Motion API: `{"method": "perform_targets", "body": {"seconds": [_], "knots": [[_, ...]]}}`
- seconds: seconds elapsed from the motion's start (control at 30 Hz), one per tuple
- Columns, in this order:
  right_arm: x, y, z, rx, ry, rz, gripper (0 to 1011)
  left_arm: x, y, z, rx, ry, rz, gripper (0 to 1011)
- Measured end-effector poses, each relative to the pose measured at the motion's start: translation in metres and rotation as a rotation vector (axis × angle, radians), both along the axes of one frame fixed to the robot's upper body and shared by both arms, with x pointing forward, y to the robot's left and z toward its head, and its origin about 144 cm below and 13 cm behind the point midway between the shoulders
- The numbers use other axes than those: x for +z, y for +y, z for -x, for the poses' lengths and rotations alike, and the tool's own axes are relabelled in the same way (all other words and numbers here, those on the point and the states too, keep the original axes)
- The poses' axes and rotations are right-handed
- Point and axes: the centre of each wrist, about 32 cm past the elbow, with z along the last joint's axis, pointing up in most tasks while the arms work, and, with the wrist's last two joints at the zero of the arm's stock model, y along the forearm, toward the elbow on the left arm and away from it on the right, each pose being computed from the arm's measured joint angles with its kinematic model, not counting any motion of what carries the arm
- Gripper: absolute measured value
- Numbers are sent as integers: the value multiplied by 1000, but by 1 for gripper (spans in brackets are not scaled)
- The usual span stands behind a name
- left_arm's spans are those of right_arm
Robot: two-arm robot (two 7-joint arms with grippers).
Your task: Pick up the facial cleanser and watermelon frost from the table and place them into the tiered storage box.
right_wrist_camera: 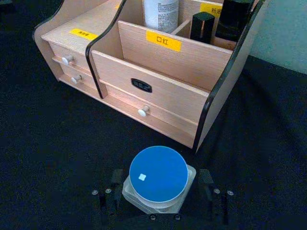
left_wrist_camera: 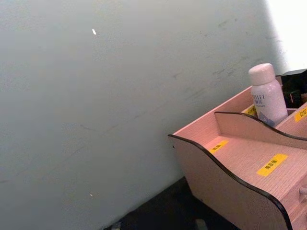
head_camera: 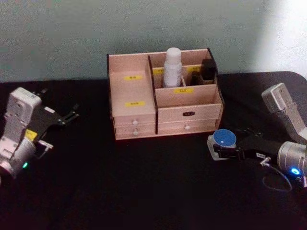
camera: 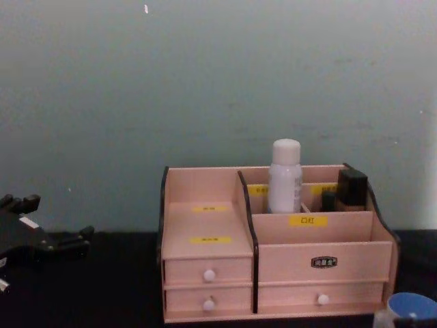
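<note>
A wide light-wood tiered storage box (head_camera: 187,115) with dark edges, yellow labels and white-knobbed drawers stands at the far middle of a black counter (head_camera: 144,187), against a pale green wall (camera: 205,82). The facial cleanser (head_camera: 172,67), a white capped bottle, stands upright in the box's far middle compartment. Dark containers (head_camera: 207,71) stand in the far right compartment beside it.

The watermelon frost (head_camera: 224,138), a clear jar with a round blue lid, is low at the counter, just near and right of the box's front right corner. The right end effector (right_wrist_camera: 160,187) reaches in from the right, its two fingers (right_wrist_camera: 115,184) open on opposite sides of the jar, not yet gripping it.

The left end effector (head_camera: 72,112) rests at the left edge of the counter, well apart from the box, fingers apart and holding nothing.
</note>
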Motion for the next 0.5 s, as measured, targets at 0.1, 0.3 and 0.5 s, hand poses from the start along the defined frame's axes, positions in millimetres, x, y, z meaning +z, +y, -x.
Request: {"method": "perform_targets", "body": {"seconds": [0.1, 0.3, 0.5], "knots": [[0, 0, 0, 0, 0, 0, 1002, 0, 0, 0, 0, 0, 0, 1001], [0, 0, 0, 0, 0, 0, 1002, 0, 0, 0, 0, 0, 0, 1001], [0, 0, 0, -1, 0, 0, 1002, 0, 0, 0, 0, 0, 0, 1001]]}}
